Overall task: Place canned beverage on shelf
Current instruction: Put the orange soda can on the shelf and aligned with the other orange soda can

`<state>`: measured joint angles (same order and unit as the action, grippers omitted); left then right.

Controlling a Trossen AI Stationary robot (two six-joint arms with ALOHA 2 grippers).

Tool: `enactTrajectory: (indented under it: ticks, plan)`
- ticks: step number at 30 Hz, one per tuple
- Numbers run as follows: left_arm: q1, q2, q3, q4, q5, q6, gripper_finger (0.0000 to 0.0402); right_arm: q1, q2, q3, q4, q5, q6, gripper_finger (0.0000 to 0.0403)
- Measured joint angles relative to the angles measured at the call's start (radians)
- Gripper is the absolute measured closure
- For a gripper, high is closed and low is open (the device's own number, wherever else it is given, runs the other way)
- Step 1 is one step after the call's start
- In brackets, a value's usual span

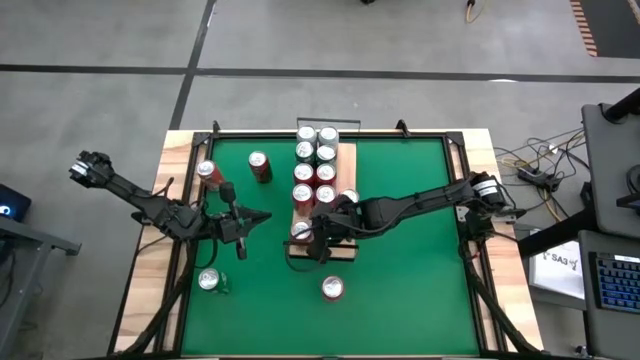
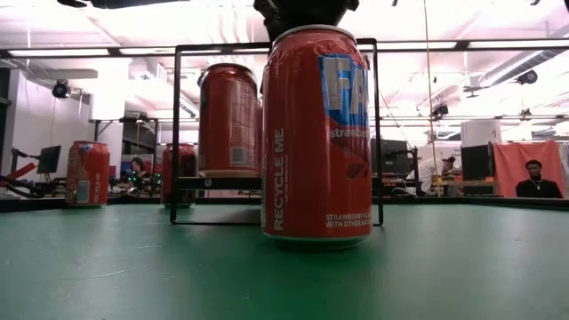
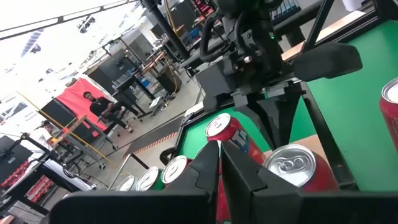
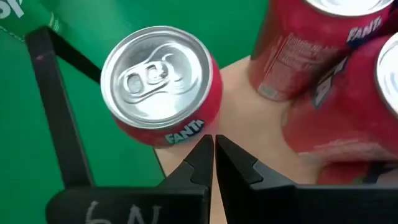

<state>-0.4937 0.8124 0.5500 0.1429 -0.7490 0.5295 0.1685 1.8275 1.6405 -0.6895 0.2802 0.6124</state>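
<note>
The shelf is a pale wood board with black end rails in the middle of the green mat, and several red cans stand on it. At its near end stands one upright Fanta can beside the black rail. My right gripper is shut and slants down from the table's right, its tips by that can's lower side. My left gripper hovers shut and level, left of the shelf, holding nothing. My right gripper's shut fingertips stand right at the lower side wall of the can at the shelf's near end, slanting down from the table's right. Whether they touch it I cannot tell. The can stands upright on the board.
Loose cans stand on the mat: a red one near the front, a green one at the front left, two red ones at the far left. More cans crowd the shelf just beyond my right gripper.
</note>
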Motion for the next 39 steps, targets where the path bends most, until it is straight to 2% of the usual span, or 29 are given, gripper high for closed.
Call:
enactTrajectory:
  ticks: [11,14,17,20,23,29,39]
  plan:
    - [0.0,0.0,0.0,0.0,0.0,0.0,0.0401,-0.007,-0.018,0.041,-0.022,0.013,-0.047,0.0394]
    - [0.0,0.0,-0.001,0.0,0.0,0.0,0.0401,-0.007,-0.02,0.078,-0.008,0.062,-0.098,0.0394]
    - [0.0,0.0,-0.001,-0.002,0.0,0.0,0.0401,-0.008,-0.015,0.083,0.09,0.121,-0.174,0.0394]
    - [0.0,0.0,-0.001,-0.002,0.0,0.004,0.0401,-0.009,-0.013,0.068,0.196,0.088,-0.276,0.0394]
    - [0.0,0.0,-0.001,-0.003,0.0,0.004,0.0401,-0.007,-0.01,0.057,0.214,0.066,-0.336,0.0394]
    - [0.0,0.0,-0.001,-0.003,0.0,0.005,0.0401,-0.007,-0.009,0.037,0.216,-0.018,-0.346,0.0394]
    - [0.0,0.0,-0.001,-0.003,0.0,0.007,0.0401,-0.005,-0.009,-0.001,0.241,-0.018,-0.315,0.0394]
